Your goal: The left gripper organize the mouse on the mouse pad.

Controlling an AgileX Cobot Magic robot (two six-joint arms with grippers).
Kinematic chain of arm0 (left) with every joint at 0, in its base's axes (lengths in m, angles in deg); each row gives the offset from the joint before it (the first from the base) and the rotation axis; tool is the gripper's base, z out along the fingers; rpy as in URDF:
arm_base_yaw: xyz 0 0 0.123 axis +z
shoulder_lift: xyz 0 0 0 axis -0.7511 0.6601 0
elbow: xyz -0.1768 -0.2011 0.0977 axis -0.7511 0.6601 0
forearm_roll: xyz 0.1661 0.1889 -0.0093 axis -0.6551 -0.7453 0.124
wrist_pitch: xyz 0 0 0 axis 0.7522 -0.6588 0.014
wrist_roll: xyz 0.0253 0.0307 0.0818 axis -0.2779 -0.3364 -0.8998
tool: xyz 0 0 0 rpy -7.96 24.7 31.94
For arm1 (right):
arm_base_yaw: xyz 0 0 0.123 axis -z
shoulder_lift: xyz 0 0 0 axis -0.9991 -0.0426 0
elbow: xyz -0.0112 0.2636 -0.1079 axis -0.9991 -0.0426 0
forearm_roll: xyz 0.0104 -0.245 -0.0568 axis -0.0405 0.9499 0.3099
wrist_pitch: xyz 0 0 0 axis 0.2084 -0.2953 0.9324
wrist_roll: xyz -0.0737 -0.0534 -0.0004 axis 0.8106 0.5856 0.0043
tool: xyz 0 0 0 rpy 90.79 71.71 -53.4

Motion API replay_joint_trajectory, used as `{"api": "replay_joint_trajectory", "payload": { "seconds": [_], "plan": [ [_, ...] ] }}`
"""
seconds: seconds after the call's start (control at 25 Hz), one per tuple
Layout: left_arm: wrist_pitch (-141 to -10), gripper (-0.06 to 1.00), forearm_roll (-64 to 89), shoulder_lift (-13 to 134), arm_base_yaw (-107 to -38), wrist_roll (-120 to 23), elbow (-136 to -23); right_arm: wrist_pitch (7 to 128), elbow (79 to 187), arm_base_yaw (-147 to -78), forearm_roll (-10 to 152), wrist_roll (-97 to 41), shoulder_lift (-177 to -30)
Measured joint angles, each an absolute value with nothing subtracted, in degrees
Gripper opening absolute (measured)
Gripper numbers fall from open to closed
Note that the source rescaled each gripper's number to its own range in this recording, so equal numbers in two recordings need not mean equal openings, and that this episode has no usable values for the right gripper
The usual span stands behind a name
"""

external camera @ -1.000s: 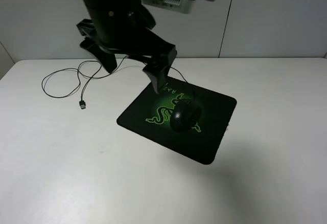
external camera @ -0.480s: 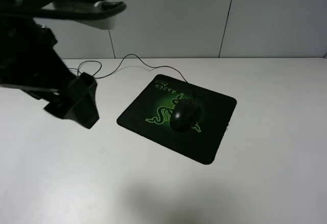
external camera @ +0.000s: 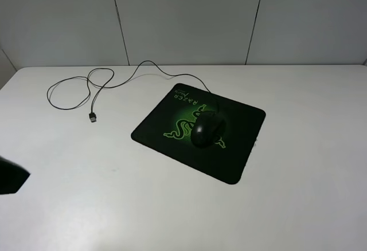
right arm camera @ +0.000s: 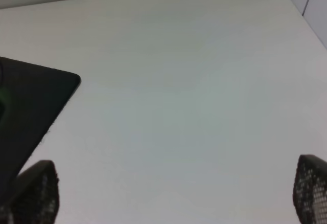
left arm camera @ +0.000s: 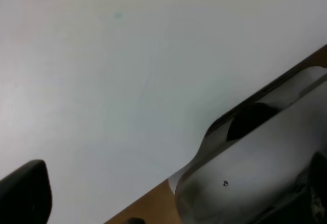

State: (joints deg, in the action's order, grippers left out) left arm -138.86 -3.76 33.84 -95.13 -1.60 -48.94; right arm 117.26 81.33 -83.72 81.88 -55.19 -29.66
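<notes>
the mouse [external camera: 207, 129] sits mid mouse pad [external camera: 241, 158], bare worktop [external camera: 114, 205] all round; right hand [right arm camera: 173, 196] spread wide, left hand [external camera: 11, 177] at the edge, state unclear.

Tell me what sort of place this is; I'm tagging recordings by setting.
Probably a lab or office test bench rather than a home: a bare white table against plain grey wall panels, holding only a mouse pad with a wired mouse on it.
</notes>
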Motion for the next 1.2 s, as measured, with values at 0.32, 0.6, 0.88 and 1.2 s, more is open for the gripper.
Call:
{"api": "replay_joint_trajectory", "payload": {
  "seconds": [0.32,0.6,0.88,1.2],
  "plan": [
    [-138.8,1.00,-3.8,17.7,-85.6,-4.6,-39.7,117.3,81.3,-83.7,81.9,-55.2,-29.7],
    [-133.1,1.00,-2.0,4.0,-71.7,-14.9,-32.5,117.3,81.3,-83.7,81.9,-55.2,-29.7],
    [-132.2,1.00,3.9,-6.6,-60.8,-22.2,-28.2,117.3,81.3,-83.7,81.9,-55.2,-29.7],
    [-132.2,1.00,6.0,-12.6,-52.3,-26.4,-28.1,117.3,81.3,-83.7,81.9,-55.2,-29.7]
  ]
}}
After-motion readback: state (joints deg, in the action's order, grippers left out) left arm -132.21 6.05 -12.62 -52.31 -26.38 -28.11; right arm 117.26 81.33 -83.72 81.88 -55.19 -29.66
